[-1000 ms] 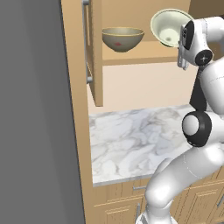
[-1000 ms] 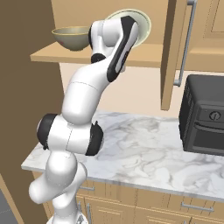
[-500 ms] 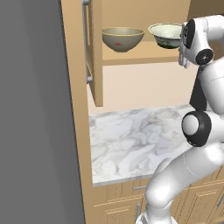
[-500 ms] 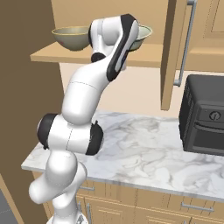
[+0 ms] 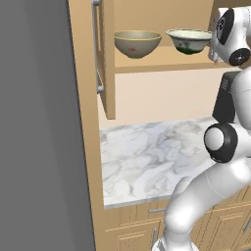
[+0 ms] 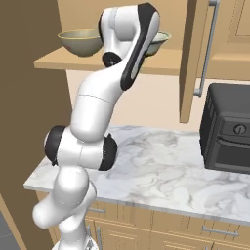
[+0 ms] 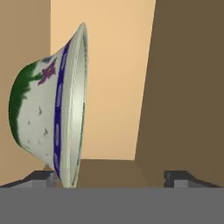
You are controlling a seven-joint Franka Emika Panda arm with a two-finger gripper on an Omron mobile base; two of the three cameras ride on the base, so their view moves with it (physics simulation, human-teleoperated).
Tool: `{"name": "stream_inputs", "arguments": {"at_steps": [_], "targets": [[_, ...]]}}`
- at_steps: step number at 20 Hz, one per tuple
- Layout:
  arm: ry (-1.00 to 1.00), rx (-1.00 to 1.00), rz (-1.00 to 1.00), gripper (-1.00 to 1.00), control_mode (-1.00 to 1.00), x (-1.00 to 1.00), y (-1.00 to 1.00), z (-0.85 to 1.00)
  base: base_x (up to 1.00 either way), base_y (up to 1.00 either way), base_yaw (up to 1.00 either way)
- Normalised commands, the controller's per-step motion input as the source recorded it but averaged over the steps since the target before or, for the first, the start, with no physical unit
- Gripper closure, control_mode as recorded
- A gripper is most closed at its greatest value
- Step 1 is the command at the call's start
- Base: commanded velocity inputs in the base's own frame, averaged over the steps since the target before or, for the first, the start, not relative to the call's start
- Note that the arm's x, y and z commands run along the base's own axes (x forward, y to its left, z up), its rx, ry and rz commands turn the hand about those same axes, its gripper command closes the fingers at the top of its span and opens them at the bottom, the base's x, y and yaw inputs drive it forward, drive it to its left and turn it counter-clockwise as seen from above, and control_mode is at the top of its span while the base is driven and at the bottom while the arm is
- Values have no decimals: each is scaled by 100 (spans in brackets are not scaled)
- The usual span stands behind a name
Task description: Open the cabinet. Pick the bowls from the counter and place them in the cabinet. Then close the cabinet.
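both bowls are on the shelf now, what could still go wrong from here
The jaws stand open, yet the cream bowl sits right beside one fingertip in the hand view, so a careless retreat might drag or tip it. It rests back from the shelf front, but a long drag could drop it onto the counter. Both doors are open; the arm may clip the right door when withdrawing.

A black oven-like appliance (image 6: pixel 228 129) stands at the counter's right end, against the back. Lower wooden cabinets (image 6: pixel 161 232) with short grey handles (image 6: pixel 214 231) run beneath.
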Motion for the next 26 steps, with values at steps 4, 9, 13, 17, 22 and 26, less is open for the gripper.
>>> {"name": "stream_inputs", "arguments": {"at_steps": [4,9,13,17,22,26], "targets": [[0,0,0,-100,-100,-98,-31,66,0,0,0],[4,0,0,-100,-100,-100,-11,18,0,0,0],[-3,2,0,-100,-100,-100,21,0,0,0,0],[-14,1,0,-100,-100,-100,62,0,0,0,0],[-1,0,0,-100,-100,-100,65,6,0,0,0],[0,0,0,-100,-100,-100,11,48,0,0,0]]}}
